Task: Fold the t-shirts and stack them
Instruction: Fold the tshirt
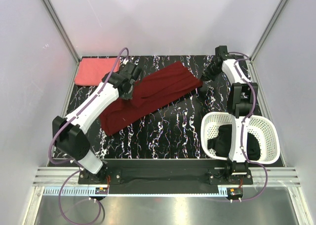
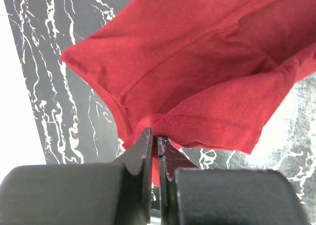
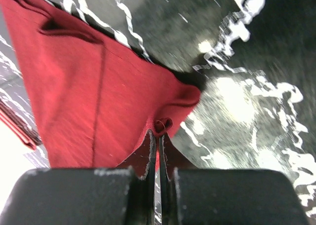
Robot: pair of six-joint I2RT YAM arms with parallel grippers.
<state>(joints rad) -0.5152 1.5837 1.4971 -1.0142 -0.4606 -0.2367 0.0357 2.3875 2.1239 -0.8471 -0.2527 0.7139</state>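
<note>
Found the maroon t-shirt (image 1: 148, 94) stretched in a long diagonal band across the black, white-veined bench (image 1: 173, 131), running from the near left toward the far right. Saw it pinched in two places.

Noted the left fingers (image 2: 143, 153) clenched on a hemmed edge of the cloth in the band's left part, the tips pressed together with only a thin fold of red fabric between them. From the left wrist view, saw the shirt fanning away from that pinch, with a stitched seam crossing it and the bench showing to the left and at the lower right.

Noted the right fingers (image 3: 142, 158) likewise clamped on the maroon t-shirt, at its far right corner, with a small curl of fabric bunched just above the tips. Saw the cloth spreading leftward from there, with one straight seam down it. Could not tell whether that end hung clear of the bench.

Spotted the coral pink t-shirt (image 1: 96, 72) lying flat at the far left corner of the bench, just beside the left arm and apart from the maroon one. Spotted the black t-shirt (image 1: 224, 138) bundled inside the white lattice basket (image 1: 269, 131) at the near right, partly hidden behind the right arm.
</note>
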